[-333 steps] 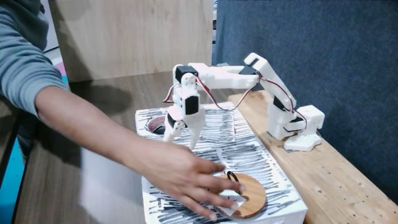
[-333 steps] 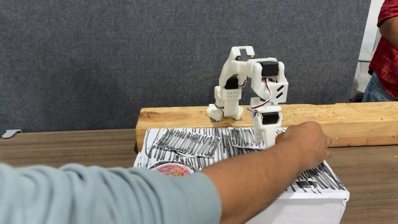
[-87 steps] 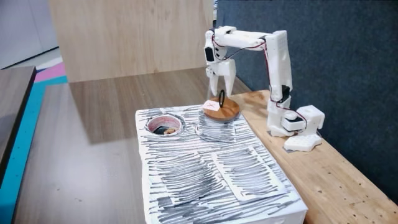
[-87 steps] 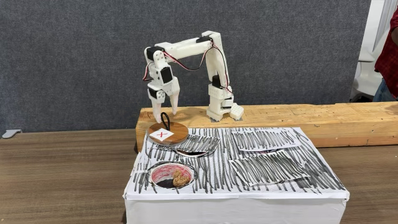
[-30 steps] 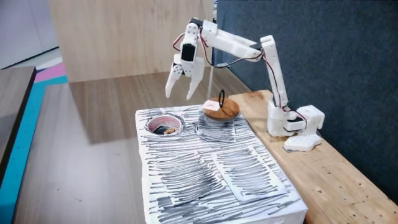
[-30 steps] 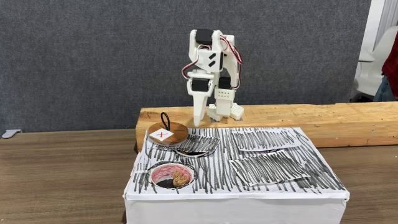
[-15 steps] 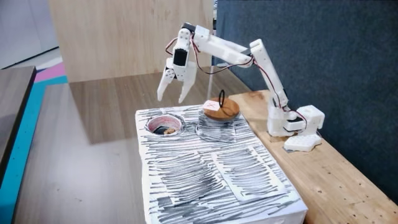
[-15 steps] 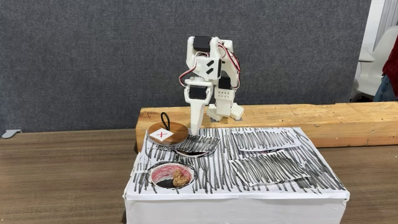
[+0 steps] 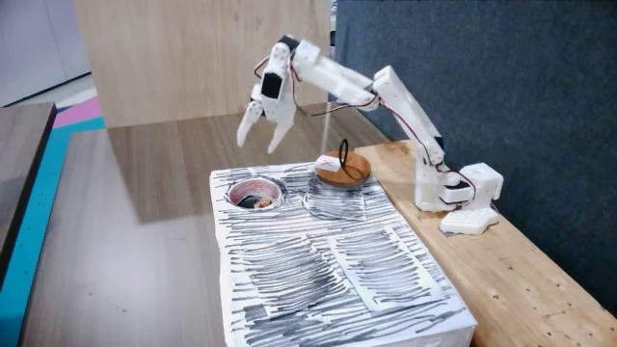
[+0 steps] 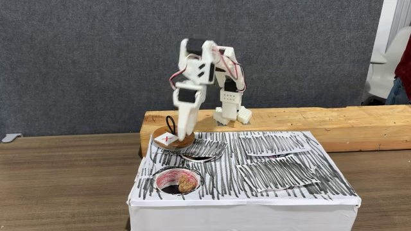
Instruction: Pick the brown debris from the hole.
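You get even, soft indoor light in both fixed views; only the arm (image 10: 192, 90) smears with motion blur.

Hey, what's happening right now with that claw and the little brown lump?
Claw open, empty, up in the air above the box. Brown debris sits in the hole, untouched. Wooden disc lies off to the side; hole uncovered.

Tan-brown debris (image 10: 185, 183) (pink-rimmed hole (image 10: 162, 175)), black-striped white box (image 10: 276, 176)
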Available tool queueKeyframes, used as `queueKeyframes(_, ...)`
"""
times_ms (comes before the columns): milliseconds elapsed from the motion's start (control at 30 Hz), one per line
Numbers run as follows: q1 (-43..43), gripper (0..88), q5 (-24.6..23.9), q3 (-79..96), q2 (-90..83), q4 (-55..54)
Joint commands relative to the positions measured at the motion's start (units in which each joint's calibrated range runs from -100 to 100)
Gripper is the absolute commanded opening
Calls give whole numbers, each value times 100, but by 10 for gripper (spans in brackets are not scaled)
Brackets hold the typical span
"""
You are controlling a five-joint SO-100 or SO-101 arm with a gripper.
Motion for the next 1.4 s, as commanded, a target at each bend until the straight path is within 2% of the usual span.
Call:
queueKeyframes(0,134,229,-17,-184,32,-23)
queueKeyframes(1133,-297,236,40,-193,1422,-31)
queueKeyframes(1367,-253,237,45,-193,1296,-761)
